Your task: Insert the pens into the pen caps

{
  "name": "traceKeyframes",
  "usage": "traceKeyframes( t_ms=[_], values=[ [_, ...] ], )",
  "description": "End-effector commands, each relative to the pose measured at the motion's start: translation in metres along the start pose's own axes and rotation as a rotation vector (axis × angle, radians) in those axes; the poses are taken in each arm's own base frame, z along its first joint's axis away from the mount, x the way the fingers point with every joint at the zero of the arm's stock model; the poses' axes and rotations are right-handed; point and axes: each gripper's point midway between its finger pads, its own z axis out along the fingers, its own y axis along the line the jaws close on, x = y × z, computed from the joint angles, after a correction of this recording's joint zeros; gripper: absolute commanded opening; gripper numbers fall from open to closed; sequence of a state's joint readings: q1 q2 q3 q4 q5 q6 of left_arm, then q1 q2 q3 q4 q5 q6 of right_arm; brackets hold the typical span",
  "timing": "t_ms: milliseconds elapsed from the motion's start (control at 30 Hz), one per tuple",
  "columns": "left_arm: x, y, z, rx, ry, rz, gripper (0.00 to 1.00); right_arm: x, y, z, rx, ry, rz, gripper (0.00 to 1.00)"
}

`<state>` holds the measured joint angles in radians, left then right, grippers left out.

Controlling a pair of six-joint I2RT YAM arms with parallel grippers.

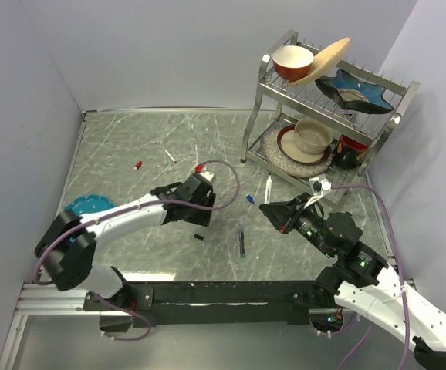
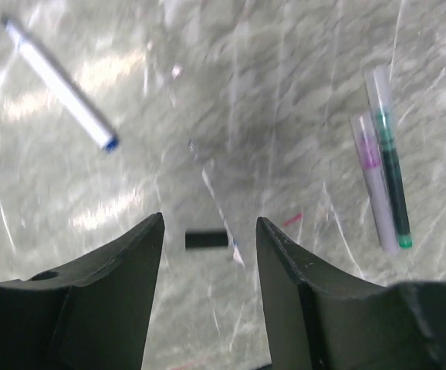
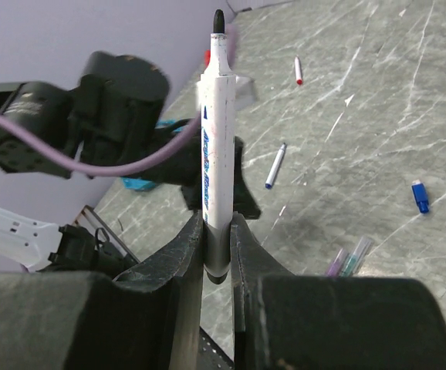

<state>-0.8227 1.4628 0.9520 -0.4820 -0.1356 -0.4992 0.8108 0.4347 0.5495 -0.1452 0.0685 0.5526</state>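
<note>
While over desk (image 2: pixel 285 92), left fingers (image 2: pixel 119 266): apart, empty; black cap (image 2: pixel 206 240) lies below gap, prob. untouched.
right fingers (image 3: pixel 169 266): clamped on white pen (image 3: pixel 215 154), tip up.

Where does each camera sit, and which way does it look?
Top external: high behind the arms, looking down on the table; left arm and right arm show.
Left wrist: on the left arm, looking down past the open left gripper at a black cap.
Right wrist: on the right arm, looking past the right gripper, shut on a white pen, at the left arm.
Shared: both wrist views show the teal-green pen.
</note>
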Motion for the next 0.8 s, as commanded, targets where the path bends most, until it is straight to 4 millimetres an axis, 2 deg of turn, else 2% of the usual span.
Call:
traceKeyframes(
  t_ms=[0,167,400,767],
  values=[
    [0.002,0.003,0.007,-0.014,0.065,0.140,0.55,-0.015,0.001,-0.007,0.005,-0.054,-0.017,0.00],
    [0.007,0.006,0.014,-0.002,0.075,0.145,0.54,-0.024,0.000,-0.016,0.011,-0.084,-0.026,0.00],
    [0.031,0.009,0.033,-0.014,0.172,0.120,0.49,-0.029,0.001,-0.021,0.014,-0.098,-0.037,0.00],
    [0.053,0.005,0.035,0.025,0.237,0.102,0.54,-0.031,0.005,-0.025,-0.010,-0.109,-0.019,0.00]
  ],
)
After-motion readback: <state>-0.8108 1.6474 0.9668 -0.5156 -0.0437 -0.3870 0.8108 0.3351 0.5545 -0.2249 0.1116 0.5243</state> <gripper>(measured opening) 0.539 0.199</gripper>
